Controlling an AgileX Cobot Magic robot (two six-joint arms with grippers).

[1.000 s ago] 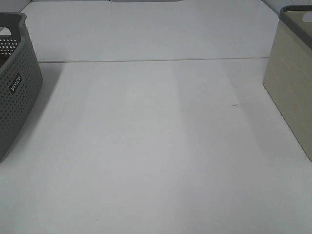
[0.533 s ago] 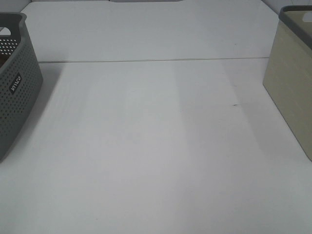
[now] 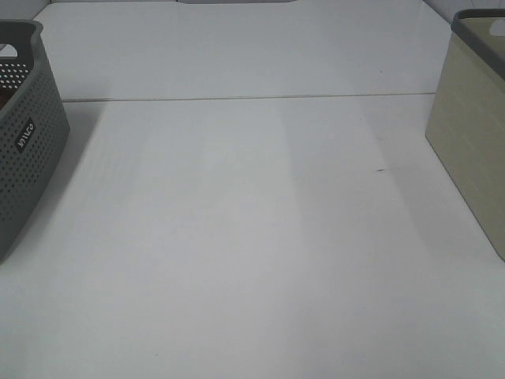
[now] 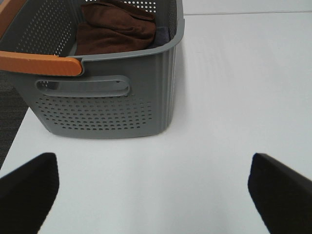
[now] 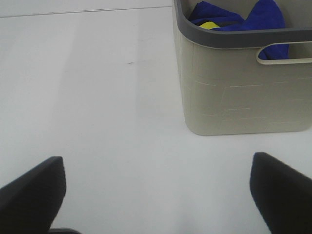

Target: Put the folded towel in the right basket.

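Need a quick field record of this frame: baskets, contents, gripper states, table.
left basket: grey perforated basket, orange handle, at the table's left edge
left basket contents: brown folded towel
right basket: beige basket, dark grey rim, at the right edge
right basket contents: blue cloth with a yellow patch
left gripper: open, holding nothing
right gripper: open, holding nothing
table: white table

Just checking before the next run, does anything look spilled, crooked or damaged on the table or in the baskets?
Nothing stands out. The grey basket and beige basket stand upright, cloth inside each, and the table shows only a small dark mark.
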